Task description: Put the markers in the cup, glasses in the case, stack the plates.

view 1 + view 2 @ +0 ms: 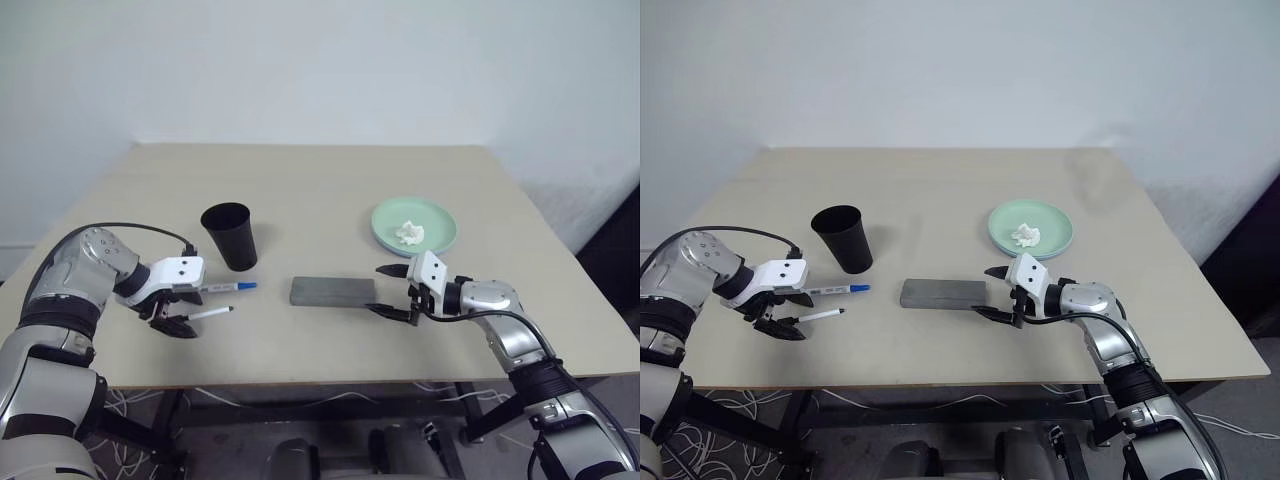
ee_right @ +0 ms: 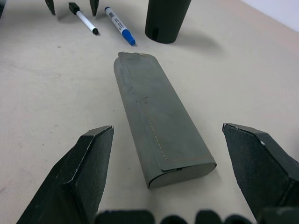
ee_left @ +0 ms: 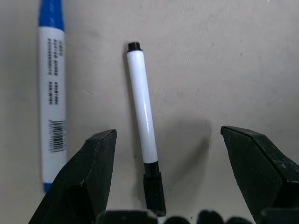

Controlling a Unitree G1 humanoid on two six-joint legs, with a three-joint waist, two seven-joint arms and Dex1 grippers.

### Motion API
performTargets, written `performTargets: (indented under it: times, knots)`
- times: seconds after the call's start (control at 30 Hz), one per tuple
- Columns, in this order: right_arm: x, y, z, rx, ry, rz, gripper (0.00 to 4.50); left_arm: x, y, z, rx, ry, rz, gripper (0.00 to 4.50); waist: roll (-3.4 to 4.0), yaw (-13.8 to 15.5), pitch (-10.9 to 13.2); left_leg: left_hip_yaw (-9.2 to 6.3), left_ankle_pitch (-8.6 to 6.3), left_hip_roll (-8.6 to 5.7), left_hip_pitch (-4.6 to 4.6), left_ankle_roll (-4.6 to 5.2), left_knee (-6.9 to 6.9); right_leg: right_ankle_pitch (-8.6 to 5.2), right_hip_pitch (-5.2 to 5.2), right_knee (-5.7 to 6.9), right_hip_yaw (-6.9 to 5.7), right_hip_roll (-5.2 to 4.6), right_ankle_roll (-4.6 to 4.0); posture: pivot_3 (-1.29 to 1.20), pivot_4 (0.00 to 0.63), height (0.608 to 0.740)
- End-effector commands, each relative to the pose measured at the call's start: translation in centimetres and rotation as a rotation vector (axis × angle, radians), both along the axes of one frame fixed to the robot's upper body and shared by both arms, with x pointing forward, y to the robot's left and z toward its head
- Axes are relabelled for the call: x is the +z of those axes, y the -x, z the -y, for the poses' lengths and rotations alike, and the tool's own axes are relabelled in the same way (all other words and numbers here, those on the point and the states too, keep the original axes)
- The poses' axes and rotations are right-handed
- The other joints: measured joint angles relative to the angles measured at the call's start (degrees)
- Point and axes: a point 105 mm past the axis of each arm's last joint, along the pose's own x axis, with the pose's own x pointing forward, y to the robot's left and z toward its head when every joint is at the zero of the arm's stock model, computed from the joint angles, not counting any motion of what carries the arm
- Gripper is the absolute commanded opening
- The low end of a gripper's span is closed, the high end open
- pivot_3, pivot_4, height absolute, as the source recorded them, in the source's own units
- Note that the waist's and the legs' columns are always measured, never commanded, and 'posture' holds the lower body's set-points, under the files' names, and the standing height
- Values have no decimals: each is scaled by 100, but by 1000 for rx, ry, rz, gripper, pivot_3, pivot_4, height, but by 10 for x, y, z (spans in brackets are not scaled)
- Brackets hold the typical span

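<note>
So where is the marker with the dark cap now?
The dark-capped marker lies flat on the table, on the robot's left, between the open fingers of the left hand, beside the blue-capped marker.

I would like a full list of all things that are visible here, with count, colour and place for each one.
table: one, beige, under everything.
cup: one, black, upright, on the table's left part.
markers: two, white, lying in front of the cup; blue-capped marker nearer the cup, dark-capped marker nearer the table's front edge.
case: one, grey, closed, lying flat near the table's middle.
plate: one seen, mint green, on the table's right part, behind the case.
paper wad: one, white, on the plate.
left gripper: one, black fingers, open, above the dark-capped marker.
right gripper: one, black fingers, open, at the case's right end, not touching it.
</note>
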Motion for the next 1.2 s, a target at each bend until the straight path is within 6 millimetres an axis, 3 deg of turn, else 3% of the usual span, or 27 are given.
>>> performTargets:
  times: [0.03, 0.2, 0.27, 0.63, 0.83, 1.2]
  knots:
    - [13, -3, 1, 3, -12, 57, 4065, 4, -7, 1, -17, -25, 40, 3806, 0, 0, 0, 0, 0, 0, 0, 0, 0, 0, 0, 0, 0, 0, 0, 0, 0, 740]
    - [14, -4, 0, 7, -13, 61, 4065, -3, -7, 2, -21, -28, 35, 3806, 1, 1, 0, -1, 0, 0, 3, 0, -1, 0, 3, 1, -1, -1, 0, 0, 0, 740]
    - [15, -4, 0, 9, -12, 63, 4065, -4, -7, 2, -25, -29, 37, 3429, 1, 2, 0, -1, 0, 0, 6, 0, 0, 0, 6, 1, -1, -2, 0, 0, 0, 740]
    - [15, -4, -2, 15, -12, 63, 4065, -2, -7, 3, -29, -5, 41, 30, 2, 0, -1, -1, 0, 2, 9, 0, -1, 0, 6, 3, -5, -4, 0, 0, 0, 740]
    - [15, -4, -2, 18, -13, 62, 4065, 11, -15, 12, -48, 47, 101, 30, 2, 1, -1, -1, -1, 2, 5, -1, -2, 0, 4, 0, -5, -4, 0, 0, 0, 740]
    - [12, -1, -3, 28, -8, 52, 4065, 88, -42, 98, -62, 557, 364, 30, -8, -7, 0, -5, 11, 1, -10, 21, 2, -1, -4, -2, -7, -2, 1, 0, 0, 740]
